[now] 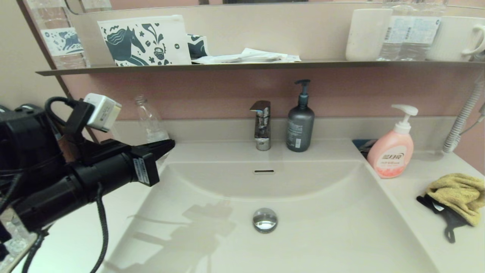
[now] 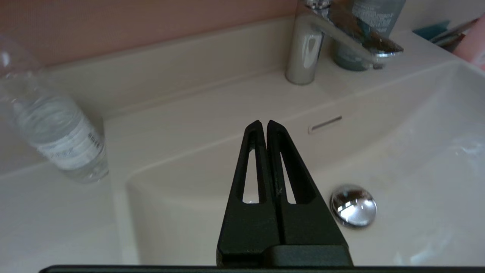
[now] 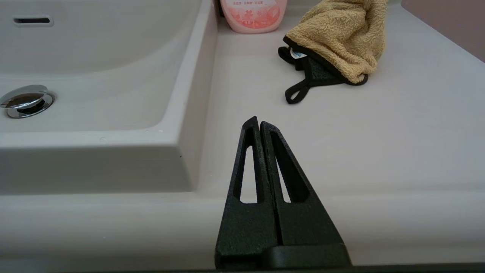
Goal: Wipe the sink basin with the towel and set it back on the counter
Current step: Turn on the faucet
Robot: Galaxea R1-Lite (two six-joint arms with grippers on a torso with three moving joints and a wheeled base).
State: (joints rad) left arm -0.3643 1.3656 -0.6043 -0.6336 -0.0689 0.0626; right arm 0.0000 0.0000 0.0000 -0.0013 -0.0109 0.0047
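While my left arm reaches in over the left side of the worktop [image 1: 413, 227], my left gripper [image 1: 169, 145] hangs above the sink basin's [image 1: 322, 235] back left corner with its fingers [image 2: 252, 163] pressed together and nothing between them. A clear plastic bottle [image 1: 149, 121] stands near the worktop's back edge, just behind that gripper. The basin fills the middle of the worktop, with its round chrome drain plug [image 1: 265, 219] at the centre and the slot overflow [image 1: 264, 171] in its back wall. At the back edge, behind the basin, stands the chrome faucet [image 1: 262, 125], and just to its right a dark grey pump bottle [image 1: 300, 125]. Further right, near the basin's back right corner, sits the pink pump soap bottle [image 1: 391, 153]. The towel [image 1: 458, 195] lies bunched on the worktop's right side, close to the right edge and well apart from both of my grippers; its dark edging and loop trail toward the front. My right gripper [image 3: 259, 123] shows only in its own wrist view: it is closed and empty, low by the worktop's front edge, to the right of the basin's front right corner, and the towel lies beyond it toward the back. Above it all, the dark wall shelf [image 1: 242, 66] carries a horse-print pouch [image 1: 144, 41] at its left and white cups [image 1: 367, 34] at its right.
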